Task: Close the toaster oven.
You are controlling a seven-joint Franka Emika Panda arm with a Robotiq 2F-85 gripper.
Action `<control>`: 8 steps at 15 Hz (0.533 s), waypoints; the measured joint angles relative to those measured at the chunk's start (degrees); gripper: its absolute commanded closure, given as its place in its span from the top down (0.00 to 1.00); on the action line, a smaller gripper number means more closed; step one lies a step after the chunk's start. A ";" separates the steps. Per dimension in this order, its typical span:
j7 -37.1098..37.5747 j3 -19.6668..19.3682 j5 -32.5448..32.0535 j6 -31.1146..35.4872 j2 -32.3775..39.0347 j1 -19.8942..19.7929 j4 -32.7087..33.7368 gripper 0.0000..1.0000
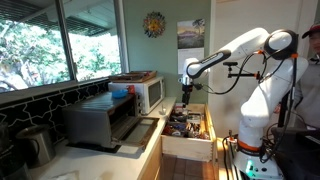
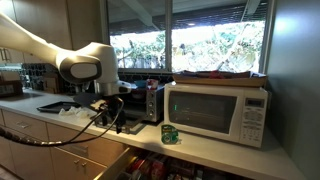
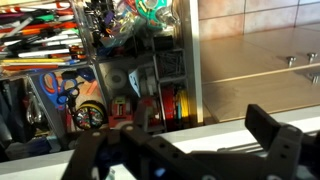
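Note:
The silver-grey toaster oven (image 1: 100, 120) stands on the counter under the window, with its front door (image 1: 128, 134) dropped open. In an exterior view it is mostly hidden behind my arm, and only a silver part (image 2: 152, 100) shows left of the white microwave. My gripper (image 1: 187, 92) hangs over an open drawer, off to the side of the oven and apart from it. In the wrist view the gripper (image 3: 180, 150) has its dark fingers spread wide with nothing between them, above the drawer's contents.
A white microwave (image 1: 143, 93) (image 2: 215, 108) with a tray on top stands beside the oven. The open drawer (image 1: 186, 126) (image 3: 100, 60) is full of tools and utensils. A green tape dispenser (image 2: 170, 133) sits on the counter. A metal pot (image 1: 38, 143) stands near the counter's front.

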 measured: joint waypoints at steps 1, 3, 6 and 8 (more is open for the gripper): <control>-1.99 -2.04 3.63 2.11 2.43 0.27 0.57 1.00; -5.95 -4.91 12.60 4.46 7.56 1.63 2.47 1.00; -9.54 -6.63 21.61 4.53 12.52 3.71 5.33 1.00; -9.63 -6.76 22.35 4.53 13.20 4.01 5.95 1.00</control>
